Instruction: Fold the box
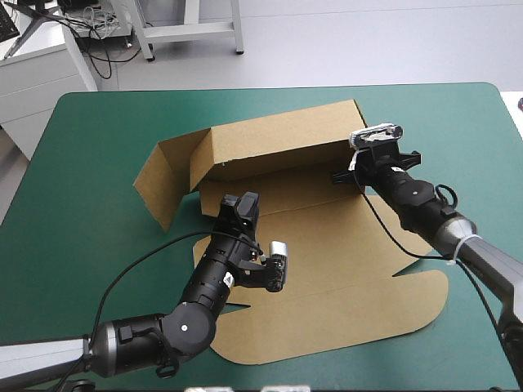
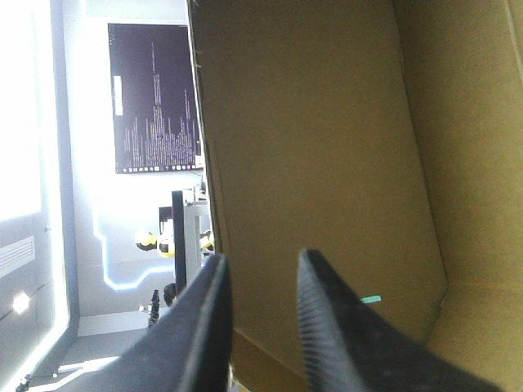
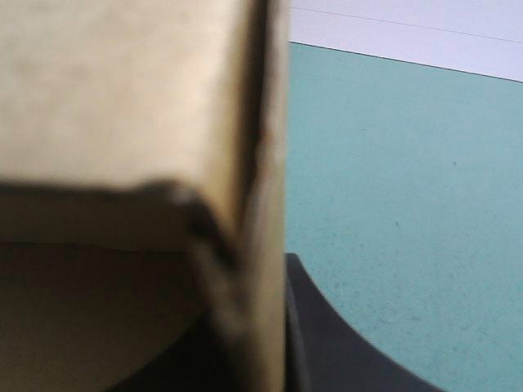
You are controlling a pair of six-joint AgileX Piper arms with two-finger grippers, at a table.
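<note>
The brown box [image 1: 327, 278] lies mid-table as a cut sheet. Its back wall [image 1: 278, 143] is raised, and a side flap [image 1: 163, 184] stands out at the wall's left end. My right gripper [image 1: 345, 173] is at the wall's right end. In the right wrist view the board [image 3: 122, 98] fills the space between the jaws. One black finger [image 3: 343, 351] presses against the board's edge; the other is hidden. My left gripper [image 1: 239, 202] is over the sheet near the wall's left part. Its fingers [image 2: 216, 327] stand a little apart, with the board [image 2: 327, 147] just ahead of them.
The teal-green cover [image 1: 90, 163] shows all round the sheet, widest to the left and right. The front lid panel [image 1: 343, 318] lies flat toward the near edge. Teal-green cover [image 3: 392, 163] also lies beyond my right gripper.
</note>
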